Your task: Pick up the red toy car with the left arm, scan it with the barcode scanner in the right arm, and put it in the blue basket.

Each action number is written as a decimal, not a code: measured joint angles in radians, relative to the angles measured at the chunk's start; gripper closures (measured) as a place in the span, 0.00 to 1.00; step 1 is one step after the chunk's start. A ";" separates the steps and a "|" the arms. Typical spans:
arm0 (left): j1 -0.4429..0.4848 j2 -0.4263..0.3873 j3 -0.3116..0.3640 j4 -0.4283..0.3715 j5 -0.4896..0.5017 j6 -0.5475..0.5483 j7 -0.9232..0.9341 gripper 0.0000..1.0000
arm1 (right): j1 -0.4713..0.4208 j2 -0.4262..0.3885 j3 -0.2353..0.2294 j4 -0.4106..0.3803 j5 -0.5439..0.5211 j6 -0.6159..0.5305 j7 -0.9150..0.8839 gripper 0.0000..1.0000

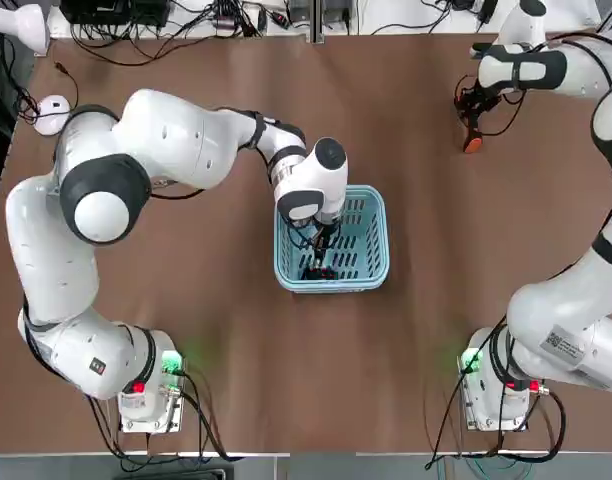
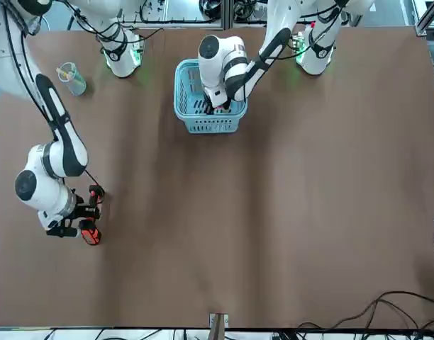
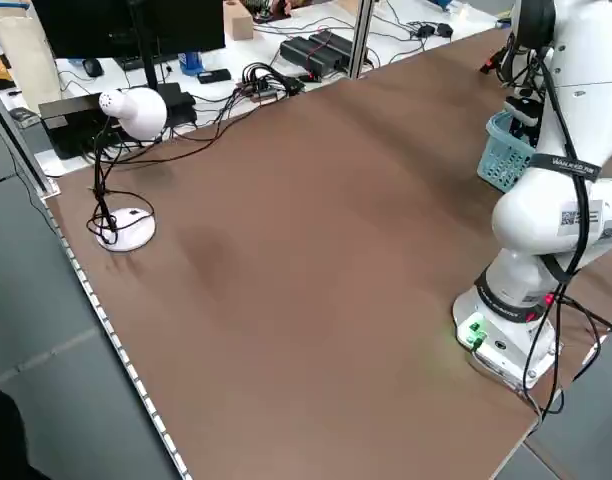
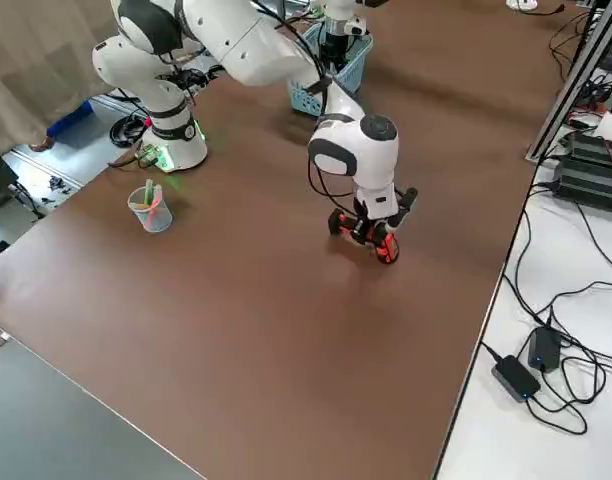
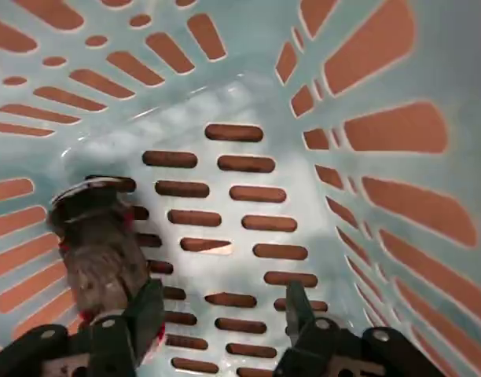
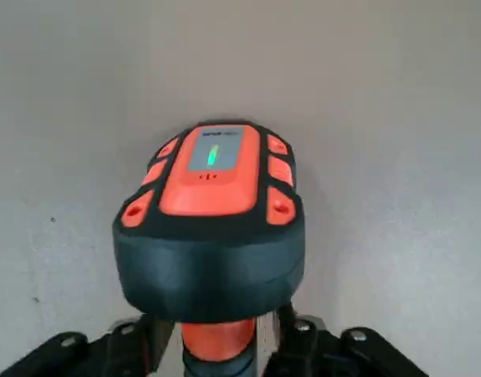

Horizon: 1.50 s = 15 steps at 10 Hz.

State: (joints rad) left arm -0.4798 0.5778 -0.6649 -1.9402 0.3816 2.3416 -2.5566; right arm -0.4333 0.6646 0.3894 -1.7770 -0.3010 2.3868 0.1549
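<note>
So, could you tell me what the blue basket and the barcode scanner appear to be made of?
The blue basket looks like moulded plastic: thin, slightly glossy walls with evenly cut slots and rounded corners. The barcode scanner seems to be hard plastic, a smooth orange top on a matte black body that may be rubbery; the look leaves that open.

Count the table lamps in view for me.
1: one white lamp at the table's far left corner. Others may sit outside the views.
</note>
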 joint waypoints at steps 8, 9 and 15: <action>0.007 -0.027 0.000 0.118 0.000 -0.183 0.037 0.19 | 0.079 -0.028 0.046 0.427 0.001 -0.576 0.001 0.00; 0.010 -0.057 0.002 0.135 0.000 -0.225 0.046 0.04 | 0.100 -0.028 0.047 0.474 0.001 -0.620 0.001 0.00; 0.020 -0.281 0.091 0.187 -0.104 -0.390 0.281 0.00 | 0.155 -0.062 0.055 0.598 0.046 -0.659 0.019 0.00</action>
State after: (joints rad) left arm -0.4597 0.2965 -0.5739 -1.7528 0.2778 1.9512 -2.2760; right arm -0.2778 0.6025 0.4449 -1.1787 -0.2555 1.7274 0.1734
